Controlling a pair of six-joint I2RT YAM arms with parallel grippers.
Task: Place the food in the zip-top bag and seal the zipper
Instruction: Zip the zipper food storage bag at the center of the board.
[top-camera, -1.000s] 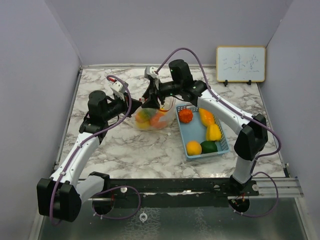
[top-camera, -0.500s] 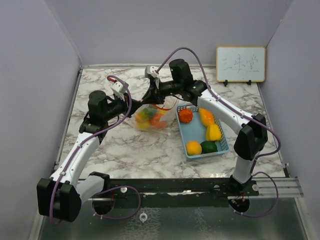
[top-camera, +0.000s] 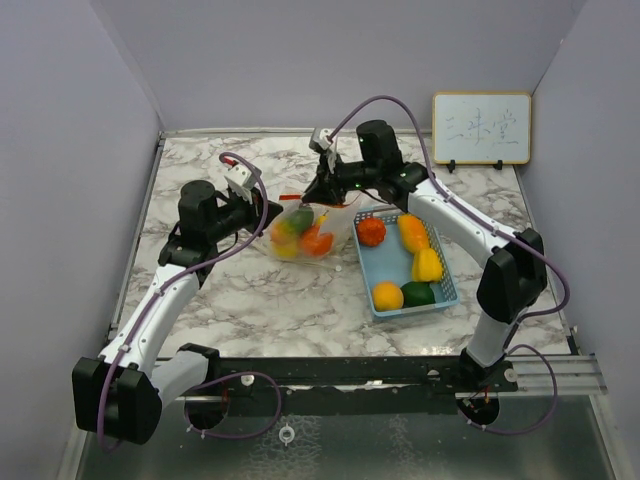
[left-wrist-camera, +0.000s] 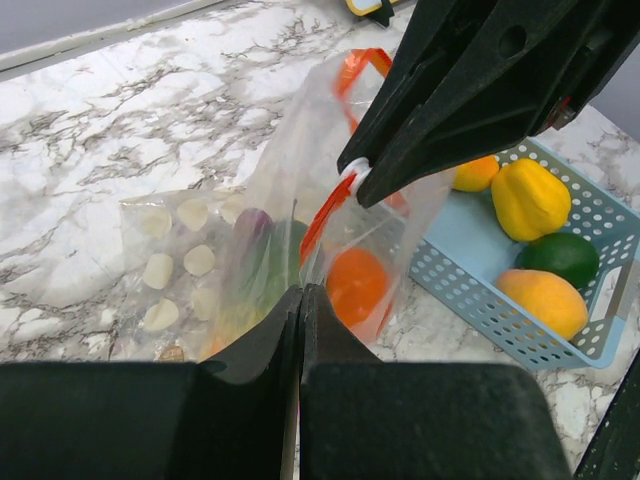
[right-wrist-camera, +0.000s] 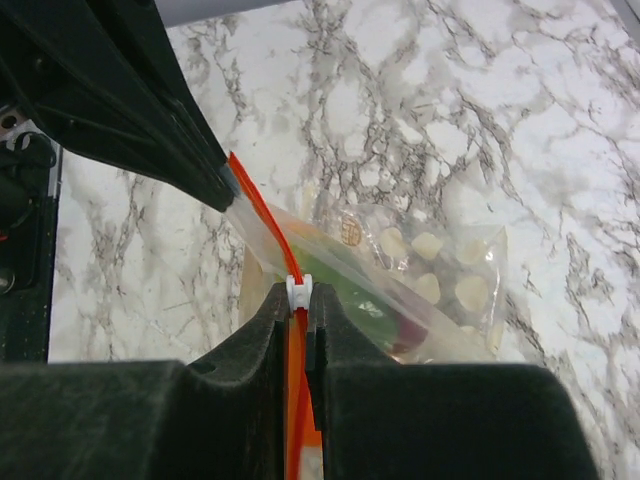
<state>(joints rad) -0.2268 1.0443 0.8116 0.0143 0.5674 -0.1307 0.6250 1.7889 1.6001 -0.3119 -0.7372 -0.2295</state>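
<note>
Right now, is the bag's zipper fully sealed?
Not fully. The right gripper clamps the white slider partway along the orange zipper; beyond it the bag mouth gapes open.

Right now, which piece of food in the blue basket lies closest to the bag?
The red-orange round one, in the basket's far left corner beside the bag; the others sit farther away.

bag (left-wrist-camera: 190, 240): clear glossy plastic film, creased
tabletop (left-wrist-camera: 120, 110): smooth marble-look, slight sheen
basket (left-wrist-camera: 470, 295): perforated moulded plastic, matt
food (left-wrist-camera: 527, 197): glossy smooth skins
</note>
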